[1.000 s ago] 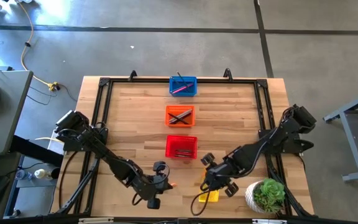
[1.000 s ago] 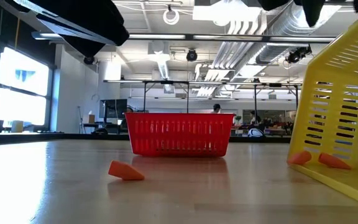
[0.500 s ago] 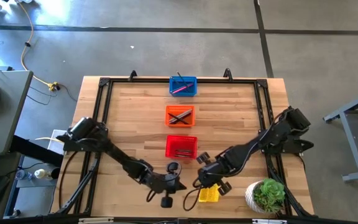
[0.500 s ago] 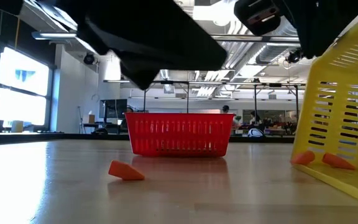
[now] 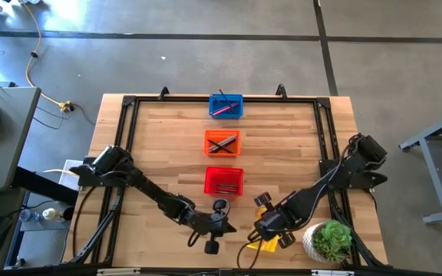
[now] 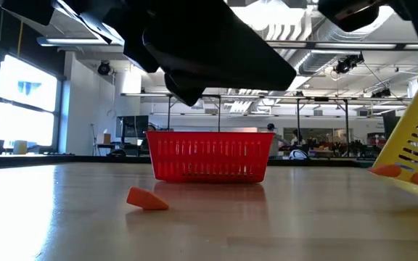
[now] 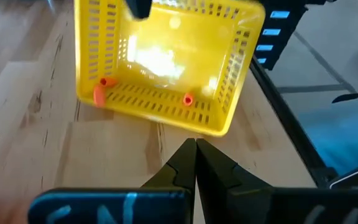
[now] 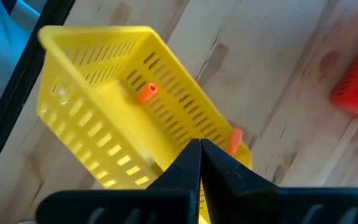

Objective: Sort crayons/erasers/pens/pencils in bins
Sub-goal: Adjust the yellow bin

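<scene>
The yellow bin [image 5: 265, 244] stands tipped near the table's front edge, its opening toward my left gripper [image 7: 196, 147]. Two erasers [image 7: 101, 88] [image 7: 187, 99] lie inside on its low wall. My right gripper [image 8: 199, 147] is shut on its upper rim. My left gripper [image 5: 231, 228] is shut and hovers a little left of the bin, pointing at it, touching nothing. One loose eraser [image 6: 147, 199] lies on the wood in front of the red bin [image 6: 209, 155]. The orange bin [image 5: 222, 142] and the blue bin [image 5: 225, 106] hold long sticks. My right gripper pinches the yellow bin's raised rim [image 8: 185, 144] between its two fingers, coming steeply from above. In the left wrist view a dark finger [image 7: 138, 7] shows at that top edge. The bin hangs tilted below the fingers; its lower long edge [image 7: 160, 122] appears to rest on the table.
The red bin [image 5: 224, 180], the orange one and the blue one stand in a row down the table's middle. A potted plant [image 5: 330, 239] stands at the near right corner, close to the yellow bin. A black frame [image 5: 126, 123] runs round the tabletop.
My left gripper has swung toward the table's right, toward the yellow bin, and sunk a little. My right gripper has closed on the rim of the yellow bin, which has shifted a little; the erasers have stayed inside it.
</scene>
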Tool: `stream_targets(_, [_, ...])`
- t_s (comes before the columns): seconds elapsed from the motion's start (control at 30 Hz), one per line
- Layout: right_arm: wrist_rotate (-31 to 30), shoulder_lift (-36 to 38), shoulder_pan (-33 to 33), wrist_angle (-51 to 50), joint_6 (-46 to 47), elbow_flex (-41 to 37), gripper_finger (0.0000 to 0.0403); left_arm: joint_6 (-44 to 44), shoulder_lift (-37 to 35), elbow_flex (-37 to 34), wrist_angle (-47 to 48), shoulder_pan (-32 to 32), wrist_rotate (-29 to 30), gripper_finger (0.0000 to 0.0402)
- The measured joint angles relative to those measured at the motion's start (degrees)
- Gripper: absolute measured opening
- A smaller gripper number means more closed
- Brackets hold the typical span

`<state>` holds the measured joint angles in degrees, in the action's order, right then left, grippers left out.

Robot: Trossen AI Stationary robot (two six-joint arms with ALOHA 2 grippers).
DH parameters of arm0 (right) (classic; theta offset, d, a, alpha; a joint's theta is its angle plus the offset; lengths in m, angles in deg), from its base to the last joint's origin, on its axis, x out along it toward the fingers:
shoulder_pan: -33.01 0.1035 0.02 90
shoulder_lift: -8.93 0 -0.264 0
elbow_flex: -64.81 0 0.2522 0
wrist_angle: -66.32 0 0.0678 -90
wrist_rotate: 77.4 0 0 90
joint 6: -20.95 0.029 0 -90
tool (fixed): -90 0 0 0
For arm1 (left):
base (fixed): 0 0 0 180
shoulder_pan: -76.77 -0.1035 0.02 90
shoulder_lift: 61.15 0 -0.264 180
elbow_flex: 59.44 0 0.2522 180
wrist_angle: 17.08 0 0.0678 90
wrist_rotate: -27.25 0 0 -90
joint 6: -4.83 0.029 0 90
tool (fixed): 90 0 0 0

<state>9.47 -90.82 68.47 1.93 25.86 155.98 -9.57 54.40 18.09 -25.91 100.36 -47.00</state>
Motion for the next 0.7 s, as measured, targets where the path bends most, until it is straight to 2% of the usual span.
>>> stream_targets(0.47, [-10.3, 0.1, 9.7, -1.5, 16.8, -2.0, 0.0, -0.3, 0.0, 0.0, 0.7, 0.1, -0.5, 0.0])
stream_targets(0.7, [-9.7, 0.1, 11.5, 3.2, 23.6, -9.0, 0.0, -0.4, -0.4, 0.0, 3.5, 0.1, -1.4, 0.0])
